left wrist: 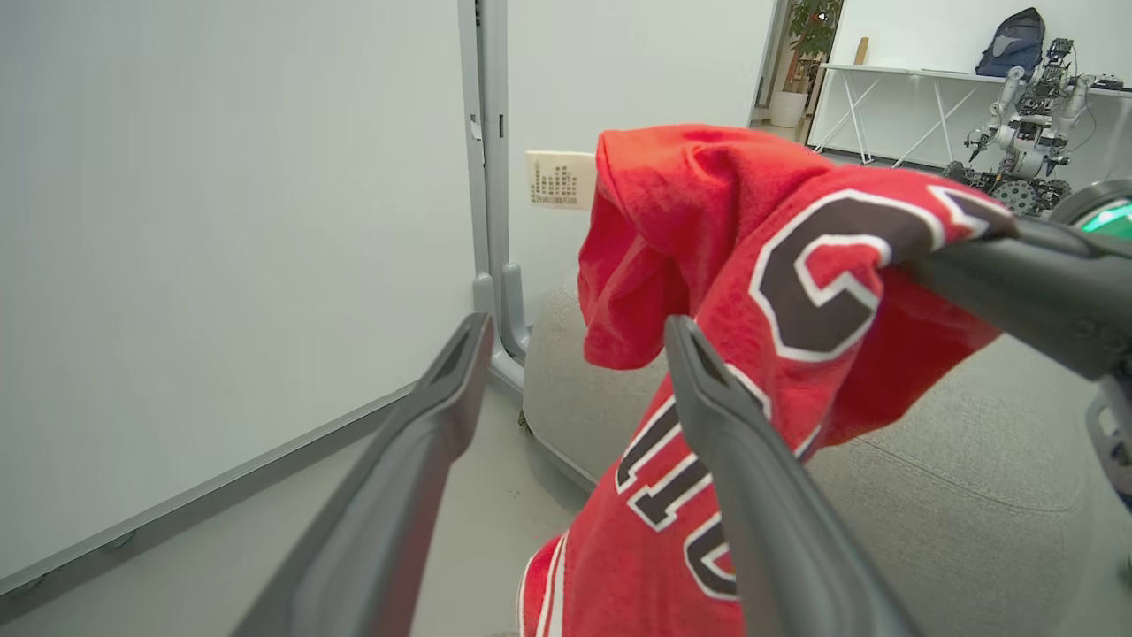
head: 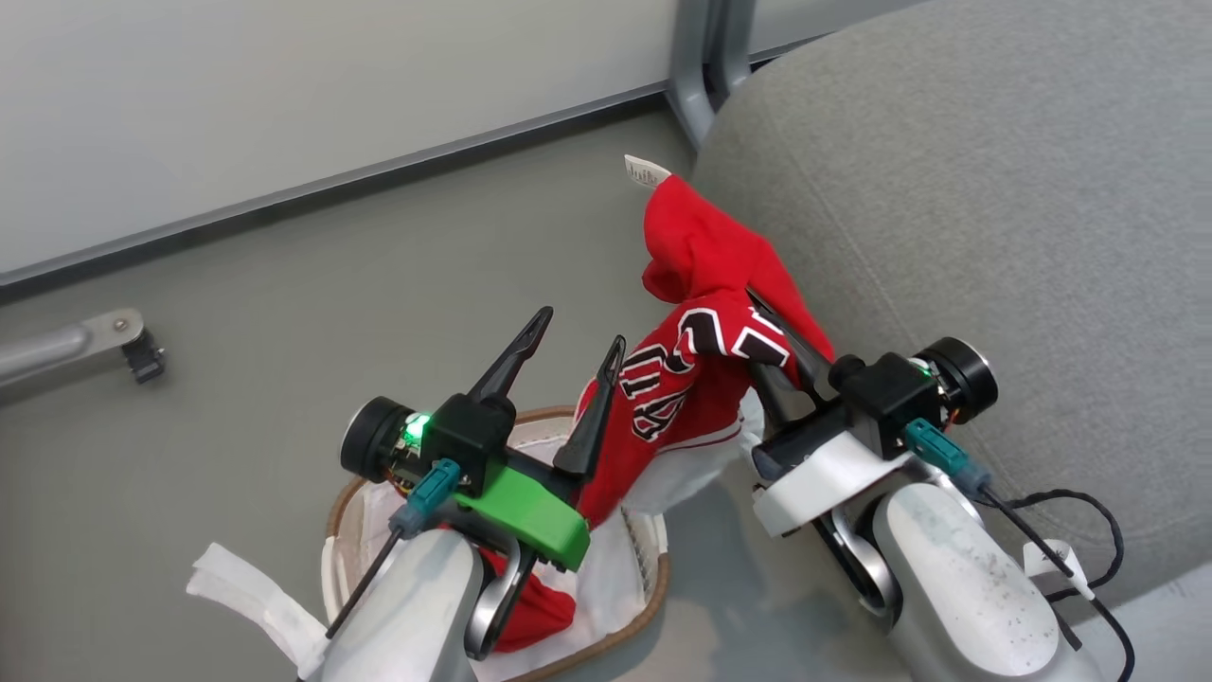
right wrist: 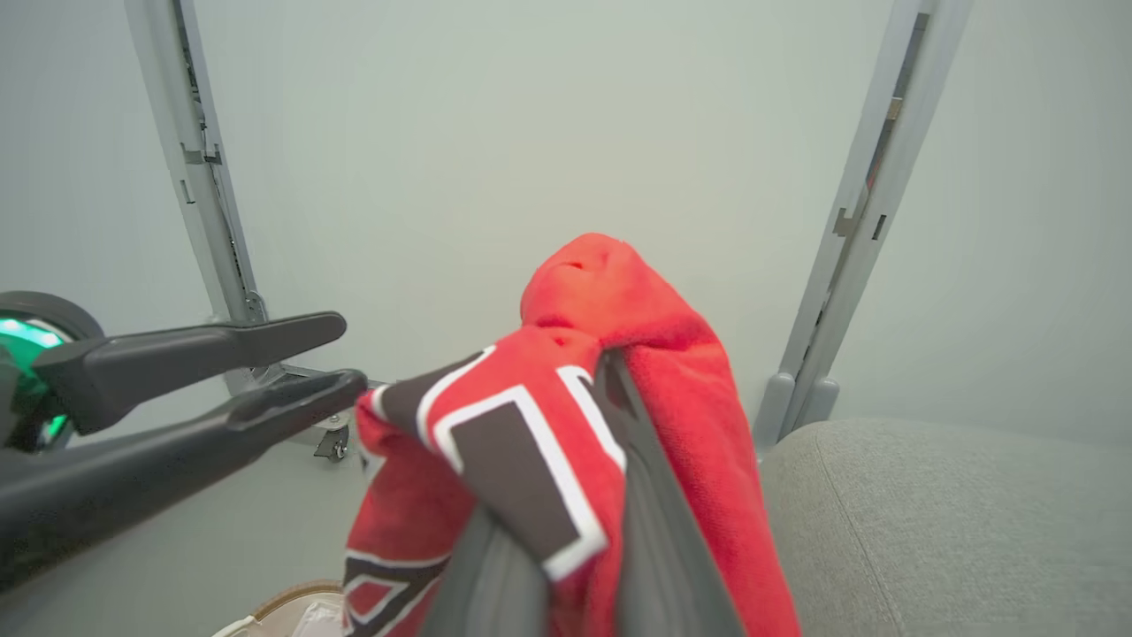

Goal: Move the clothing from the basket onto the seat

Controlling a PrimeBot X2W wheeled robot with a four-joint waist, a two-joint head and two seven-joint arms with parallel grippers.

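Beside the seat (head: 994,189), right end effector (head: 757,327) clamps the jersey (head: 691,379); left end effector (head: 580,327) gapes wide.

Jersey (head: 701,369): red; black lettering outlined in white; white stripe trim at the hem; white label (head: 644,173) with dark print.
Second garment (head: 535,611): plain red.
Basket (head: 663,583): brown woven rim, white liner (head: 606,568).
Seat (head: 994,189): grey woven fabric.
Left gripper (head: 583,325): black fingers, green mount.
Right gripper (head: 762,317): black fingers, white mount.
Floor (head: 331,284): grey-green.
Wall (head: 284,95): pale grey-white, dark skirting strip.
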